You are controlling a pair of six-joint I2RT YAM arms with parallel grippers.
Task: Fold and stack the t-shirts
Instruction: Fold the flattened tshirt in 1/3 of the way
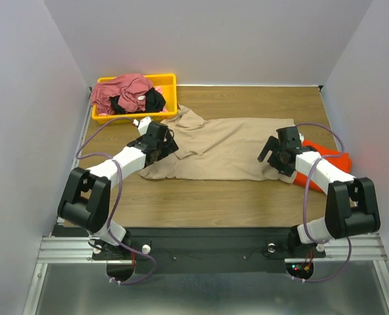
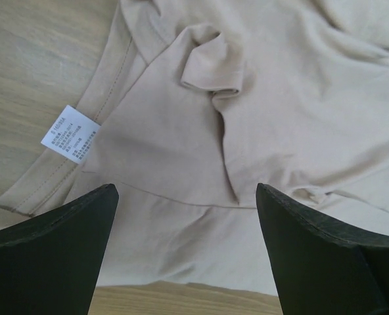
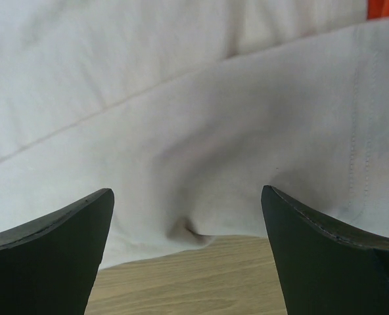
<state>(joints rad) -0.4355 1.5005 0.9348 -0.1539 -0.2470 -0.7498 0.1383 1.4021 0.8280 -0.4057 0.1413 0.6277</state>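
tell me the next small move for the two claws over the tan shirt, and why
Probably lower the left claw and right claw onto the edge of the tan t-shirt below each, then close. Both are open, holding nothing, with a shirt edge right beneath them, and the shirt lies spread, not yet folded.

Top view was bright, evenly lit from above; soft faint shadows lay on counter (image 1: 214, 197). Right wrist view was blurred, tan t-shirt (image 3: 181, 98) looking pale greyish. Left wrist view was sharp, care label (image 2: 69, 141) print visible though unreadable; left pincer (image 2: 186, 189) showed near-black, detail lost.
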